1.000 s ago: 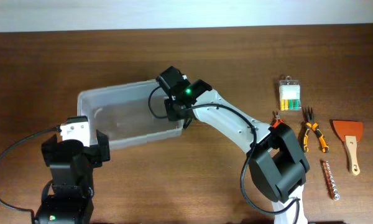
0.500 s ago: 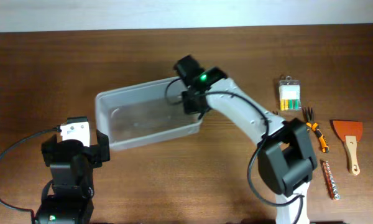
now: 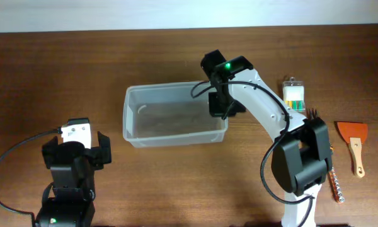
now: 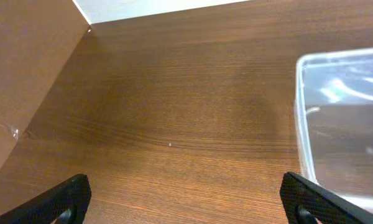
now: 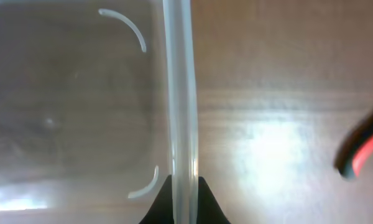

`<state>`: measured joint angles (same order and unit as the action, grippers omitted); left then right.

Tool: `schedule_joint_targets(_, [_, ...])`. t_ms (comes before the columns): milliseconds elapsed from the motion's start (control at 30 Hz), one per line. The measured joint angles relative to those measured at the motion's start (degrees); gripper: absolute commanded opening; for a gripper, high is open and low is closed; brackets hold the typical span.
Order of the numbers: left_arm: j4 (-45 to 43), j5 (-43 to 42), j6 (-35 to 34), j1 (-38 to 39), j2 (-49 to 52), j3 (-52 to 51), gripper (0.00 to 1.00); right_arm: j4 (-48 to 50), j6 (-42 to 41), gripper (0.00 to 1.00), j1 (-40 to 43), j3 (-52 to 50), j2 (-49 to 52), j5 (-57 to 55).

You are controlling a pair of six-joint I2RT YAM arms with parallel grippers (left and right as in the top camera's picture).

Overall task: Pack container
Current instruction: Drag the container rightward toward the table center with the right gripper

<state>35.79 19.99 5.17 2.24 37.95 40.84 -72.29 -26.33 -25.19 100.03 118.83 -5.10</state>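
The container [image 3: 170,120] is clear, faintly milky along its rim, and the warm brown wood grain of the table [image 3: 63,69] shows through it. The right arm [image 3: 264,106] is white with black joints and a green light [image 3: 227,65]. The left arm [image 3: 72,170] is black, capped white. At the right lie a green-and-yellow battery pack [image 3: 293,96] and an orange scraper [image 3: 353,133] with a pale wooden handle.

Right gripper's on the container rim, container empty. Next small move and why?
Probably keep the right gripper closed and draw the container a little further right. It pinches the right rim; the container sits empty mid-table, and the scraper and small clear pack lie to its right, unpacked. The left gripper is open, holding nothing.
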Motion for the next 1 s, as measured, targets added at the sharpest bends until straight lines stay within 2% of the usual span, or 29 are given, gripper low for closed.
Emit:
schedule_joint_targets(500, [0.0, 0.0, 0.0, 0.0, 0.0, 0.0, 0.99, -10.1, 1.0, 0.04, 0.0, -0.3, -3.8, 1.3])
schedule_joint_targets(833, [0.0, 0.0, 0.0, 0.0, 0.0, 0.0, 0.99, -8.8, 1.7, 0.04, 0.0, -2.9, -8.5, 0.1])
schedule_joint_targets(1000, [0.8, 0.0, 0.0, 0.0, 0.0, 0.0, 0.99, -4.2, 1.6, 0.04, 0.0, -8.2, -8.7, 0.0])
